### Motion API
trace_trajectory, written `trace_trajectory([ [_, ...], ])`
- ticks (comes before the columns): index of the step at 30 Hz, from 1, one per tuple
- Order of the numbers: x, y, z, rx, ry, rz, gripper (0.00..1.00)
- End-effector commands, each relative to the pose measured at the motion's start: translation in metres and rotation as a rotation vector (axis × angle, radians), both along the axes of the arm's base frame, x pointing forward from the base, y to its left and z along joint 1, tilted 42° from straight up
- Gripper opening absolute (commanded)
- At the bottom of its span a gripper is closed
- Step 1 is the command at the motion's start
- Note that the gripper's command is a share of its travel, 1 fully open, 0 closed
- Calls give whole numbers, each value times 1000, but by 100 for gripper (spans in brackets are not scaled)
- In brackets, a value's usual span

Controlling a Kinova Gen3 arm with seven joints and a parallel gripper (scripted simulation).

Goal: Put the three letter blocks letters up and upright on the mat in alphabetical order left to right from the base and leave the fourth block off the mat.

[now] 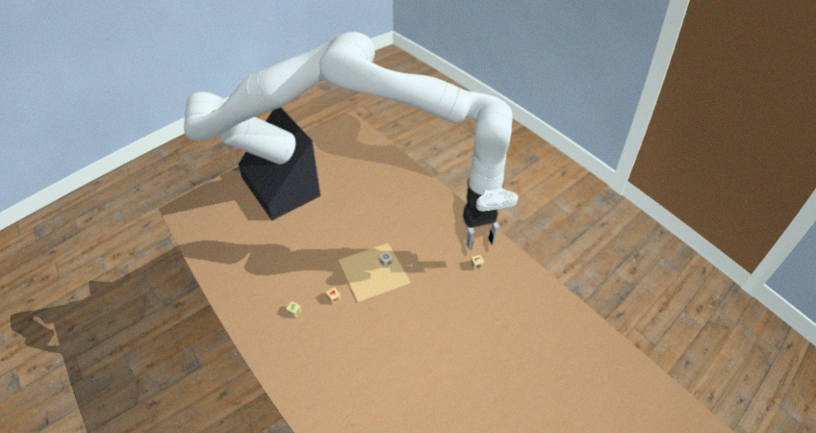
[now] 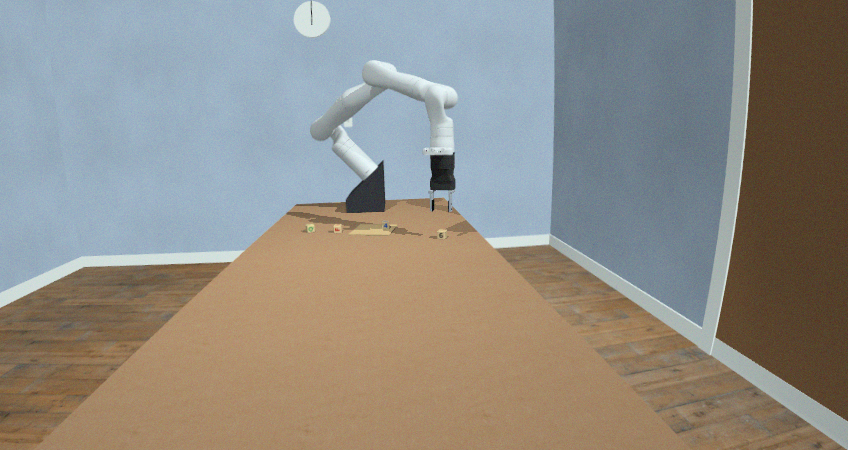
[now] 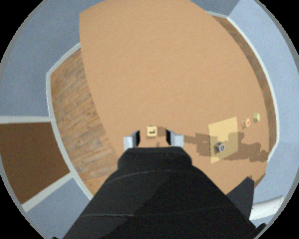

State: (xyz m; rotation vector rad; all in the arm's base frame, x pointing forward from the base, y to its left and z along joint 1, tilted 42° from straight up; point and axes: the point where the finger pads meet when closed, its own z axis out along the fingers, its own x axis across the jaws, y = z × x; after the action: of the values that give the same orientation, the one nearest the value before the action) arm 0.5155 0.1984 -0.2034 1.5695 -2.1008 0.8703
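Blocks sit apart: the blue-marked one [image 1: 385, 259] [image 2: 386, 226] [image 3: 219, 147] on the mat [image 1: 371, 283] [image 2: 371, 230] [image 3: 222, 130], three off it. My gripper [image 1: 481, 241] [image 2: 441, 206] [image 3: 152, 135], spread wide and unladen, hovers near the L block [image 1: 477, 262] [image 2: 441, 234] [image 3: 151, 131].

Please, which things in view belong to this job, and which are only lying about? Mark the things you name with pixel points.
For the job:
- green-marked block [image 1: 293, 308] [image 2: 310, 228] [image 3: 256, 118]
- red-marked block [image 1: 333, 295] [image 2: 338, 228] [image 3: 247, 122]
- blue-marked block [image 1: 385, 259] [image 2: 385, 226] [image 3: 219, 147]
- black-marked block [image 1: 477, 262] [image 2: 441, 234] [image 3: 151, 131]
- mat [image 1: 366, 289] [image 2: 363, 230] [image 3: 224, 129]
- gripper [image 1: 481, 239] [image 2: 441, 206] [image 3: 152, 135]

Not for the job:
- wall clock [image 2: 311, 18]

Nothing else seems to lie loose.
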Motion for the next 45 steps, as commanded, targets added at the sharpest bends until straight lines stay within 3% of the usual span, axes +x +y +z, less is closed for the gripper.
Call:
trace_trajectory([
  [1,1,1,2,-5,-6,1,100],
  [22,2,-5,-5,0,-8,0,100],
  [45,6,-28,-31,0,-8,0,100],
])
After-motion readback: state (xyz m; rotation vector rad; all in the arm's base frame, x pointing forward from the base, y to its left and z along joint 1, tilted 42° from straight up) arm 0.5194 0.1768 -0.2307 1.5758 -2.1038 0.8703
